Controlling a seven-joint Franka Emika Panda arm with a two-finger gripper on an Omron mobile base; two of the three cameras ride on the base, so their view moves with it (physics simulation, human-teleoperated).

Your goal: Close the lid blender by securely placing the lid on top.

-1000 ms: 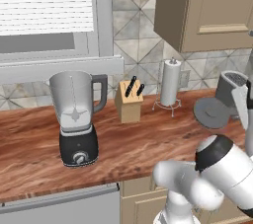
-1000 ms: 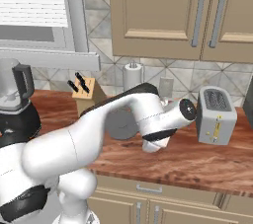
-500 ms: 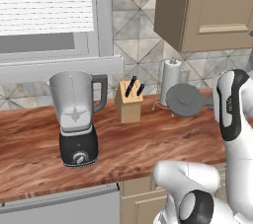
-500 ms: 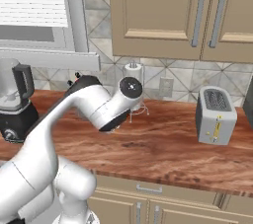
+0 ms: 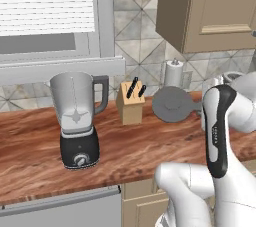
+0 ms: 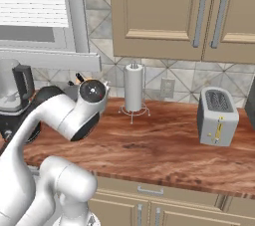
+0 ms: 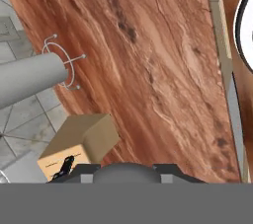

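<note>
surface: wooden countertop [image 5: 150,146], reddish-brown grain, against the tiled wall | left: blender [image 5: 77,121] standing upright on its black base | middle: knife block [image 5: 131,103] near the wall; paper towel holder [image 6: 133,90] upright beside it | right: toaster [image 6: 216,115] well apart from the rest

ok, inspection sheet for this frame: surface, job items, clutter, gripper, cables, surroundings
surface: wood-grain counter, tiled backsplash behind.
job's things: blender upright at counter left, jar top open; lid held up above the counter, right of the knife block, not yet on the jar.
clutter: knife block, paper towel roll, toaster.
grippers: gripper hidden behind the lid; fingers not clearly seen.
cables: nothing seen.
surroundings: window with blinds, upper cabinets.
</note>
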